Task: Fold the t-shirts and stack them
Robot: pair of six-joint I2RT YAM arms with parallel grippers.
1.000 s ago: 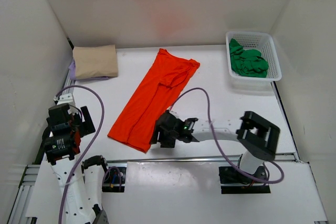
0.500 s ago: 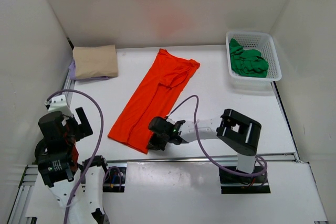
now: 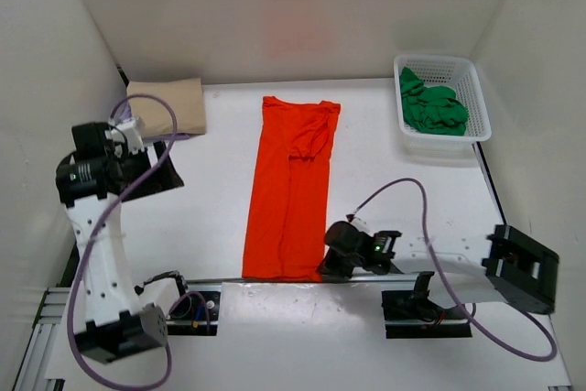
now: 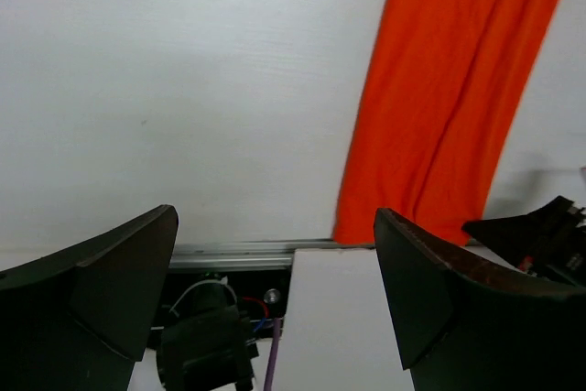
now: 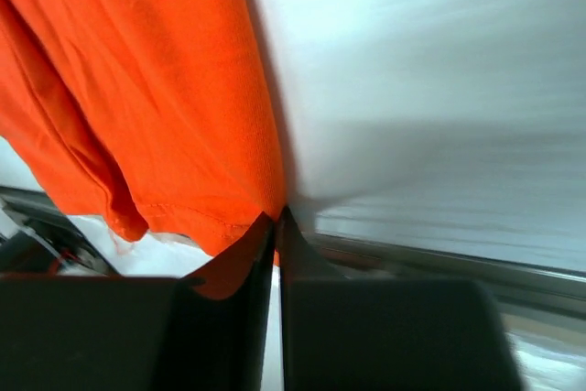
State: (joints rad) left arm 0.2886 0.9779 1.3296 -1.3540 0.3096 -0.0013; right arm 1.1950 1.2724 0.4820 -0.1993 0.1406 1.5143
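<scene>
At the desk's near edge, the right hand is clenched on the near right hem corner of the orange-red t-shirt. The shirt lies as 1 long narrow strip, folded lengthwise and running straight away from the arms. The left hand hovers released and empty over the bare desk to the left. At the far left sits a folded beige t-shirt. At the far right, the green t-shirt lies crumpled in the white mesh basket. By my count 2 shirts are finished, the orange-red one needs crosswise folds and stacking, and the green one is unstarted.
</scene>
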